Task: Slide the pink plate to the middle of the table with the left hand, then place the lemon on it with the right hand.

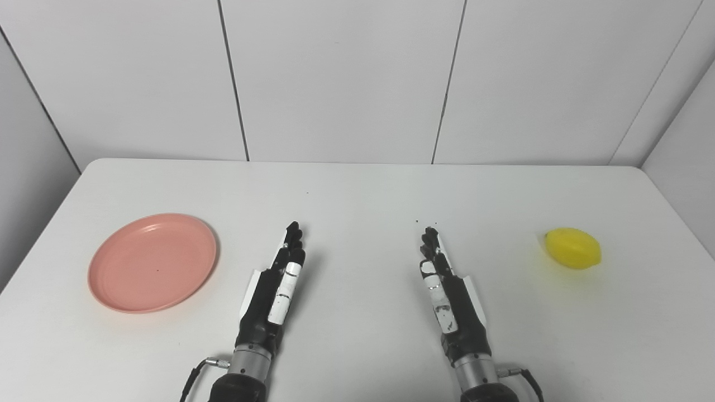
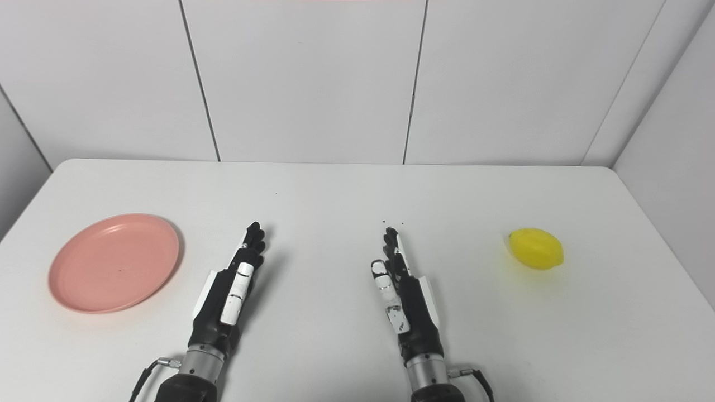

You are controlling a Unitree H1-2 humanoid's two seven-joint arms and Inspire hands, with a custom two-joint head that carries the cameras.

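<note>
Two task objects lie far apart: the plate (image 1: 152, 262), pink and shallow, at the left of the frame, and the lemon (image 1: 573, 248) at the right, both flat on the white table (image 1: 357, 190). Neither is touched. The left hand (image 1: 276, 290) lies in the lower centre-left, fingers stretched forward and together, grasping nothing, near the plate's right edge but clear of it. The right hand (image 1: 449, 296), lower centre-right, is likewise extended and empty, well apart from the lemon. Likely hazards: a push on the plate's raised rim could tip or spin the plate instead of sliding it, since the rim is low and smooth; pressure from above near the edge could flip it. The lemon, rounded, may roll away under a glancing finger, or roll off the shallow plate if released off-centre.
</note>
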